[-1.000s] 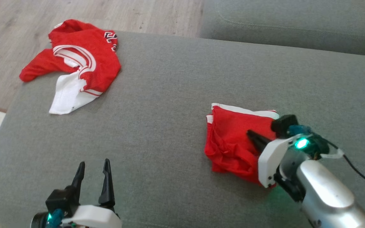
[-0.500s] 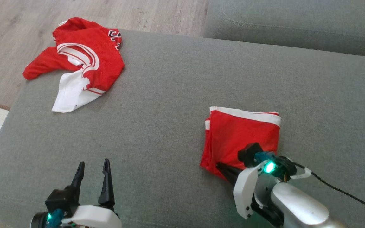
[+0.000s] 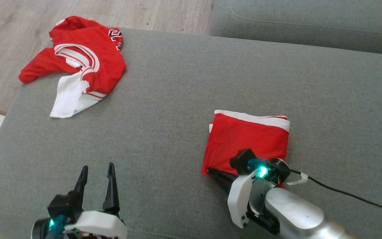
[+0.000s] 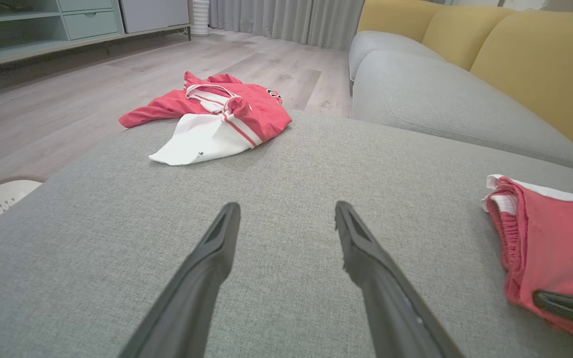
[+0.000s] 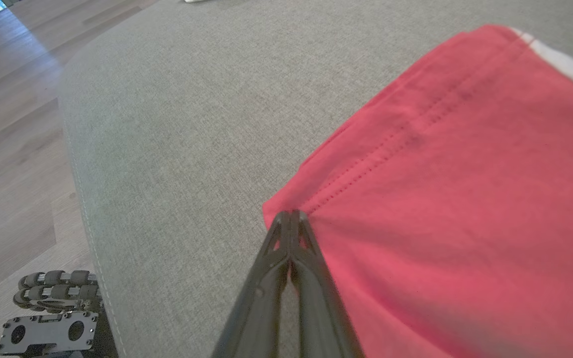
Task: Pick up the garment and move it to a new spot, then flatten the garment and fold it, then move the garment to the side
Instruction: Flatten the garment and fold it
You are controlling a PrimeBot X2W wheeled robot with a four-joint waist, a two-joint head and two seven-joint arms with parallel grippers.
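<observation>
- The left gripper is over the near edge of the couch. Its fingers stand wide apart and hold nothing.
- The right gripper is closed, its two fingers pressed together.
- In the right wrist view, the tips of the right gripper sit on the near left corner of the garment, where creases run to a point. I cannot tell if cloth is caught between them.
- This view also shows wheels on the floor beside the couch.
- The garment lies folded and flat on the couch, red with a white band at its far edge. It is just beyond the right gripper and well to the right of the left one.
- The left wrist view shows the garment from the side, with its layers stacked.
- A jersey lies crumpled on the far left corner of the couch, well apart from the garment.
- Farthest, the left wrist view shows yellow cushions and a cabinet.
</observation>
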